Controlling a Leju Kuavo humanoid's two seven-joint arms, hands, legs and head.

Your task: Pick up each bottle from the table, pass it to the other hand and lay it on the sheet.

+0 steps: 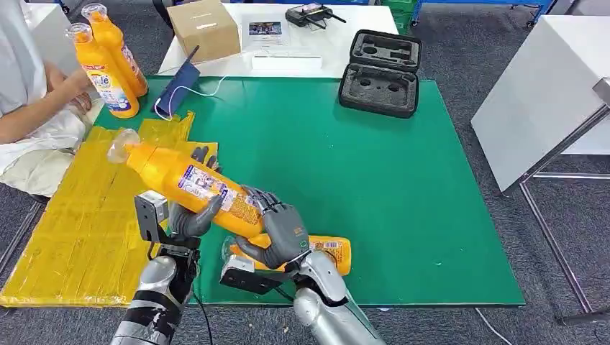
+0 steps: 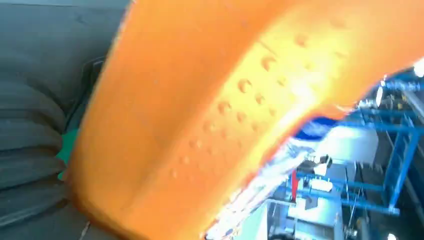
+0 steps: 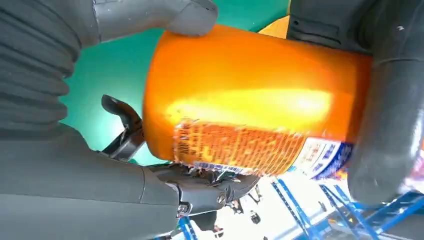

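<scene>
— Where is the bottle being passed?

— The orange bottle (image 1: 194, 188) hangs tilted in the air above the near edge of the green table (image 1: 403, 215), cap toward the yellow sheet (image 1: 79, 223). Both hands are on it.

— How do they hold it?

— The left hand (image 1: 190, 215) wraps its middle from below, fingers curled around it. The right hand (image 1: 284, 233) clasps its base end, thumb (image 3: 150, 15) pressed on the orange body.

— Other bottles?

— A second bottle (image 1: 334, 251) lies on the table just behind the right hand. Two upright bottles (image 1: 108, 57) stand at the far left corner, beside a seated person (image 1: 29, 100).
</scene>
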